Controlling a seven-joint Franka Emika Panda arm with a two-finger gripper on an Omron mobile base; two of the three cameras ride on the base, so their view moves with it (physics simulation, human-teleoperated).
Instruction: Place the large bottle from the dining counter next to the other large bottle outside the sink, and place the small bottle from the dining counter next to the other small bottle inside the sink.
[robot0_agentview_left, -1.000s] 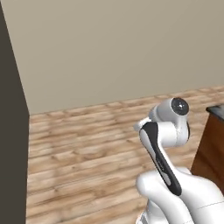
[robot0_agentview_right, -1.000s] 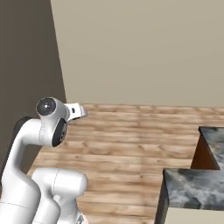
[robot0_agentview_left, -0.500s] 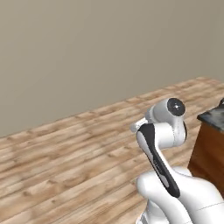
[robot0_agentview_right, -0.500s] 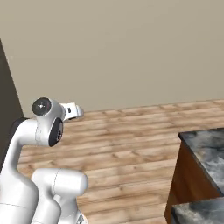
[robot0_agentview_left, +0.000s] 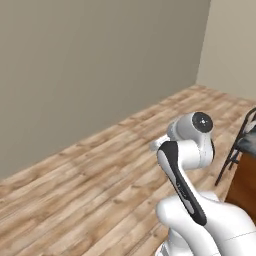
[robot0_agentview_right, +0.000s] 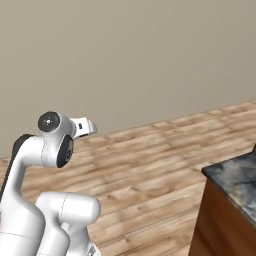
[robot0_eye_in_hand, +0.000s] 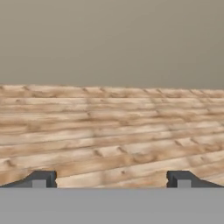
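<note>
- Both base views have swung across the room since a second ago. The dark panel that stood at the left edge a second ago is gone. This is the base turning, not any object moving.
- The arm (robot0_agentview_left: 182, 170) is folded up close over the base, with no reach toward anything.
- The left base view now faces a plain beige wall (robot0_agentview_left: 100, 70) and a room corner, over the wood floor (robot0_agentview_left: 90, 190).
- One dark chair (robot0_agentview_left: 240, 145) stands at the right edge of the left base view, beside a brown wood panel.
- The counter (robot0_agentview_right: 235, 180), marbled stone on a reddish wood base, sits at the lower right corner of the right base view. Half a second ago two pieces of stone top showed there; now just one corner of it shows.
- No bottles and no sink are in sight on this corner, so where they stand cannot be told.
- The gripper (robot0_eye_in_hand: 111, 179) is released and holds nothing. In the hand view its two dark tips stand wide apart over bare floorboards.
- Judgement: the robot is still travelling, and no pick has begun.
- Count: one arm, one gripper, one counter corner, one chair, zero bottles.
</note>
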